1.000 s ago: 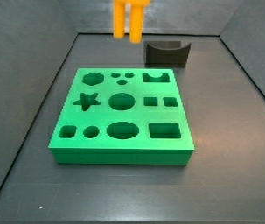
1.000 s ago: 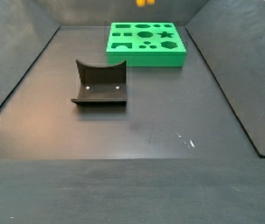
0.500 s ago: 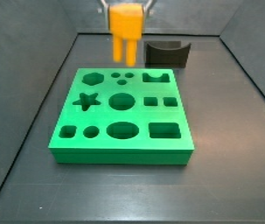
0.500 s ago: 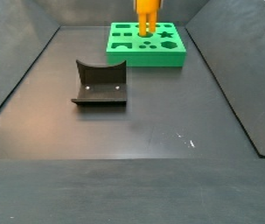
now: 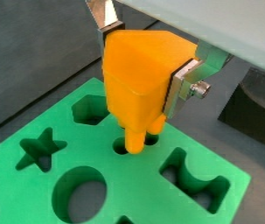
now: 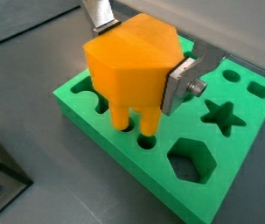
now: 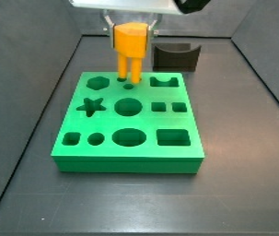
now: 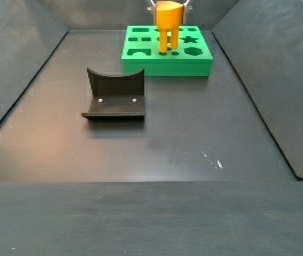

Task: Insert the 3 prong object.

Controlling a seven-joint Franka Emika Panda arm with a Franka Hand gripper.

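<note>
The 3 prong object [image 5: 142, 77] stands upright over the green block [image 7: 129, 124], its prongs reaching the small round holes near the block's edge closest to the dark curved block [image 7: 176, 55]. The gripper [image 6: 141, 54] clamps its body between silver fingers [image 6: 181, 83], directly above the green block.

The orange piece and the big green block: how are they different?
The 3 prong object is orange, far smaller than the green block. It hangs upright in the gripper, prongs at the holes; the green block lies flat on the floor. It has prongs; the block has shaped holes.
</note>
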